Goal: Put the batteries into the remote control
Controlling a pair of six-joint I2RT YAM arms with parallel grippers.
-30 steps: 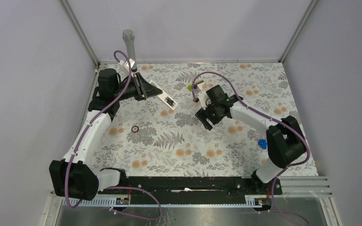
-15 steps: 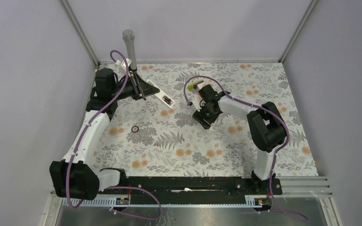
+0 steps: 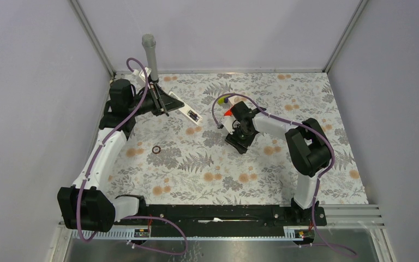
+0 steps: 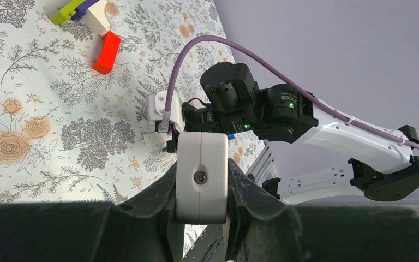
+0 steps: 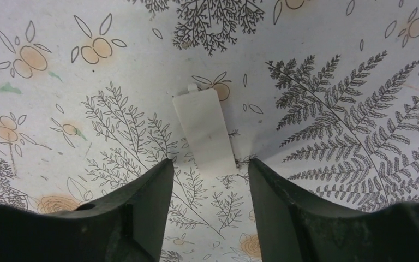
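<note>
Right wrist view is showing the right tool (image 5: 208, 166) with its 2 fingers standing apart, hanging low over the tabletop (image 5: 333, 54). It is gripping nothing. A thin white panel (image 5: 203, 131) with a small tab at its far end is lying flat between them, its near end sitting in the gap. I cannot tell whether either finger is touching it.

The risk here is that the panel is lying flush on the tabletop and offering almost no edge. If the fingers are closing too high, they are going to skate over it. Too low, and they are going to scrape the tabletop and shove the panel away or spin it.

Over on the far left of the tabletop, the left tool (image 4: 202, 188) is clamping the remote control (image 3: 192, 114) by 1 end, well apart from the right tool. The free end is sticking out toward the middle and looks to be riding above the surface. That is the 2nd worry: any push on that unsupported end could be levering the remote round in the grip or slipping it out.

The batteries are not showing up clearly in any of the 3 views, so I cannot say where they are lying. A red block (image 4: 107, 52) is sitting beyond the right arm, and it is no battery.
</note>
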